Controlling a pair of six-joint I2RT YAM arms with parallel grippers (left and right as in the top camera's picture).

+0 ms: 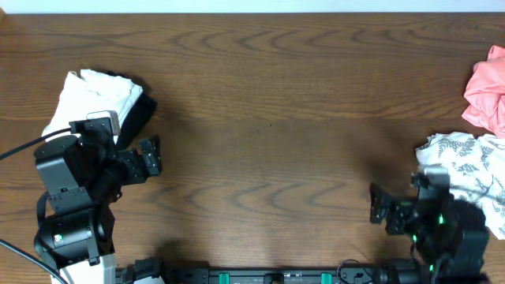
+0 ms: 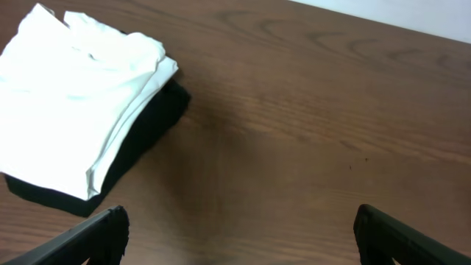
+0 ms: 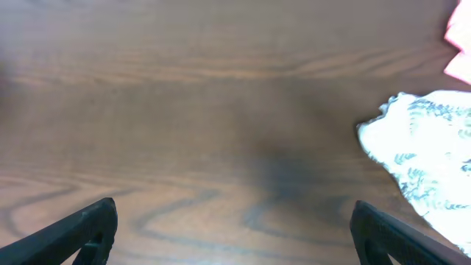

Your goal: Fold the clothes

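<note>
Left arm [image 1: 75, 197] and right arm [image 1: 442, 229] high over the table [image 1: 268, 118], jaws wide.

This looks like a robotics lab or test bench — a plain wood-grain table [image 1: 268, 95], the left arm [image 1: 75, 189] and right arm [image 1: 446, 233] standing at a black rail [image 1: 268, 277] along its near edge, a cable [image 1: 20, 148] trailing at the left, clothes [image 1: 95, 99] piled at both ends.

left arm [image 1: 67, 185] near-left, bent | left gripper [image 1: 150, 156] points right, jaws wide apart | right arm [image 1: 450, 237] near-right | right gripper [image 1: 382, 210] points left, jaws wide apart
</note>
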